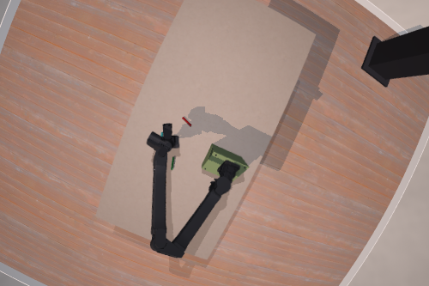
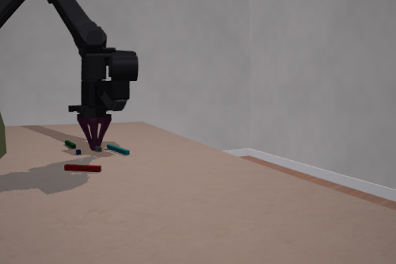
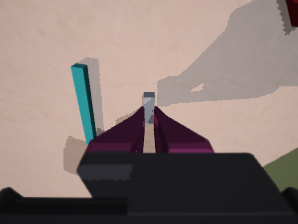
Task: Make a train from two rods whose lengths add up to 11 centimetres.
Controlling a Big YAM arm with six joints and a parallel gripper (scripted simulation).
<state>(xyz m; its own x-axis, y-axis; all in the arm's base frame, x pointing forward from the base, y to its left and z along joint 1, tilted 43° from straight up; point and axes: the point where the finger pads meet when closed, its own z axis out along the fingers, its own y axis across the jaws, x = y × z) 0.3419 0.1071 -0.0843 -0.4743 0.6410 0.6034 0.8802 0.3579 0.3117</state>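
The pincer (image 2: 95, 149) (image 3: 149, 111) is pinching the grey rod (image 2: 98, 149) (image 3: 149, 106), which sits right between its fingertips and pokes out past them, low over the tabletop (image 1: 232, 49) (image 2: 237, 212) (image 3: 40, 30); whether the rod's underside touches the surface I cannot tell. In the wrist view the grey rod's length runs up and down the picture, and the turquoise rod (image 1: 162, 134) (image 2: 118, 149) (image 3: 83, 102) lies to the left of the pincer, apart from it, at a slight slant to the grey one (its near end slips out of sight behind a finger). The blue rod (image 2: 78, 151), a tiny cube-like thing, rests on the other side of the pincer in the exterior view, near it but not touching. Beyond the blue rod lies the green rod (image 1: 172, 163) (image 2: 70, 144), clear of both. The red rod (image 1: 186, 121) (image 2: 82, 168) (image 3: 293, 12) lies flat, nearest the exterior camera and well apart from the pincer. No two rods meet end to end.
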